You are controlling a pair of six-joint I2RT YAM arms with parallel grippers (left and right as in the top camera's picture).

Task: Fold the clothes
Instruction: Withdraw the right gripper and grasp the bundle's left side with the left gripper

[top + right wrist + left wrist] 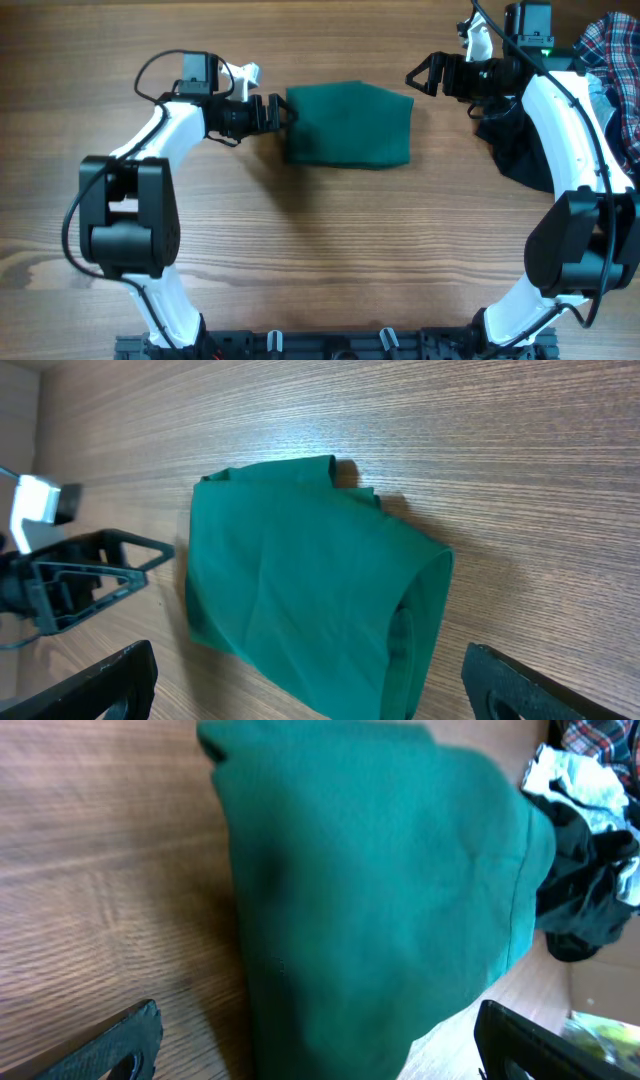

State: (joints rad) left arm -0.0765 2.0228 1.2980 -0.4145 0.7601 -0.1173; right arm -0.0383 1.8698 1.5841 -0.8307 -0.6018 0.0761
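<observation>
Left gripper (284, 113) jaws wide, nothing in 'em, tips right at the L short edge of the dark green garment (350, 125). It's folded flat mid-table (300, 250), long axis running L-R, looped fold end twd the right arm. Right gripper (412, 80) spread wide too, empty, just off the garment's far R corner, not touching. Plaid shirt (612, 45) & black garment (520, 155) heaped at R edge.

Wood-grain table (320, 250) fills every view — evenly lit, warm brown.
</observation>
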